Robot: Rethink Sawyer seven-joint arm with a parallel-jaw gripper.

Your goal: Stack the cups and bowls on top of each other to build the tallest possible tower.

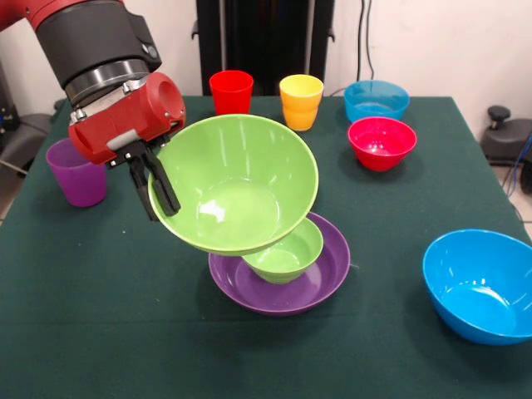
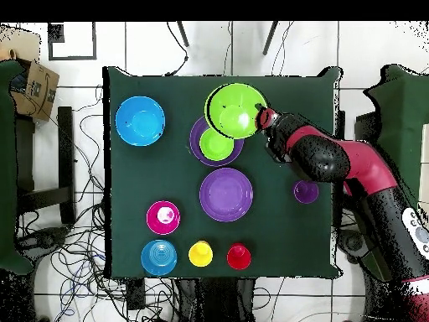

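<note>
A dark green cloth covers the bench (image 1: 100,332); cables litter the tiled floor (image 2: 67,251). The gripper (image 1: 154,184) pinches the lime green bowl's (image 1: 237,183) rim, tilted above a small green bowl (image 1: 283,253) nested in a purple bowl (image 1: 320,287).

Front and overhead, table (image 1: 100,332) shared.

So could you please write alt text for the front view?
The robot's pincer grips the rim of a large lime green bowl, tilted above a small green bowl nested in a purple bowl. Three cups and three other bowls stand around.
</note>
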